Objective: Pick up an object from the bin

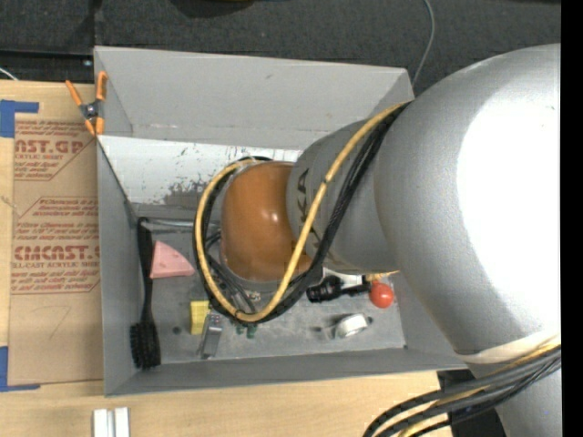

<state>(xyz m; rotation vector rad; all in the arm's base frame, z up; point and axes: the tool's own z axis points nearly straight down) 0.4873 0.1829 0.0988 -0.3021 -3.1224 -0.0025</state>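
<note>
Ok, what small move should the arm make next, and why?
Probably a small shift toward the yellow block, since it lies right beside the orange wrist cover; the pink wedge and black brush lie further off to the view's left.

Dark above, pale wood below.
A black textured surface (310,21) spans the top, crossed by a thin cable (430,25); a light wooden worktop (273,408) runs along the bottom.

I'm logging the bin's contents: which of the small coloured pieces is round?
The red one, farthest right; the pink piece is a wedge and the yellow one a small block, both further left.
</note>
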